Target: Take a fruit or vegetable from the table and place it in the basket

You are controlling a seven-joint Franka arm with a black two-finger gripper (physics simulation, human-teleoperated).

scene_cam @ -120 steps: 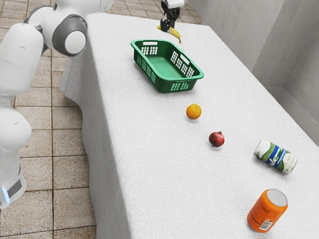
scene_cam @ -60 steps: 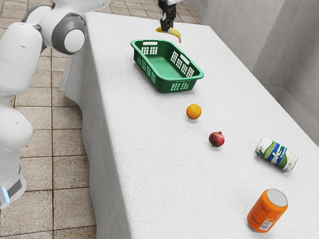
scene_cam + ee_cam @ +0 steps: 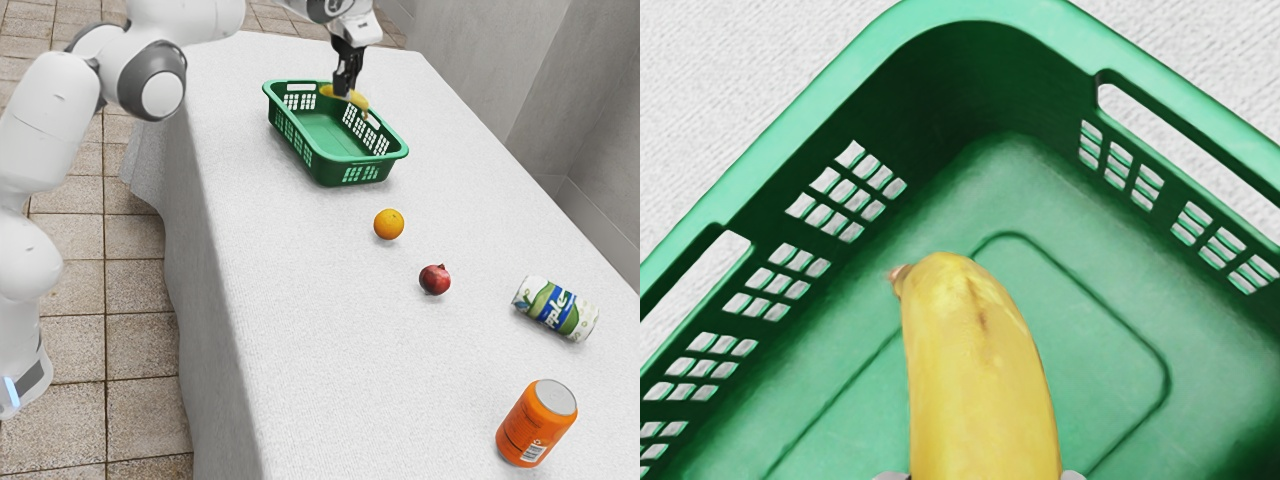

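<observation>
Tool grips banana over basket, hiding pt of rim; banana's near end cut off in wrist view; white-clothed surface, tiled floor, grey wall w/ it

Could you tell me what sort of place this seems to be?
Probably a simulated tiled room set up for sorting: a cloth-covered table bears a green basket, an orange and drink cans, with floor tiles beside it.
</observation>
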